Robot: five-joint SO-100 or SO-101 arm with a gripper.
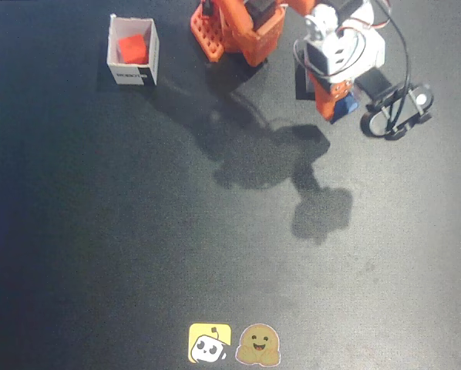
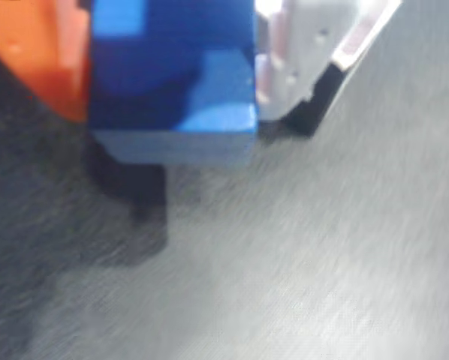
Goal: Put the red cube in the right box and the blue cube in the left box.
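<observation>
We note the blue cube (image 2: 172, 75) first: in the wrist view it fills the upper centre of the frame, pinched between an orange finger (image 2: 40, 60) at upper left and a white finger (image 2: 299, 67) at upper right. The jaws press on its two sides, so the gripper (image 2: 172, 82) is clamped on the blue cube. Its lower edge looks to hang clear of the dark mat (image 2: 284, 262), with its own shadow below it; we judge it lifted, not resting. The wrist picture is smeared, so finer detail escapes us.

In the fixed view the same cube shows as a small blue patch (image 1: 343, 105) under the wrist, upper right of the frame, near a black looped cable (image 1: 392, 112).

The red cube (image 1: 132, 48) sits inside a white box (image 1: 132, 52) in the upper left of the frame, sunk within its walls. We judge that half of the task finished.

No second box shows clearly in either view; a dark shape just beside the arm may belong to one, but we cannot tell.

Two stickers (image 1: 234, 344) lie at the bottom centre, well apart from the work.
</observation>
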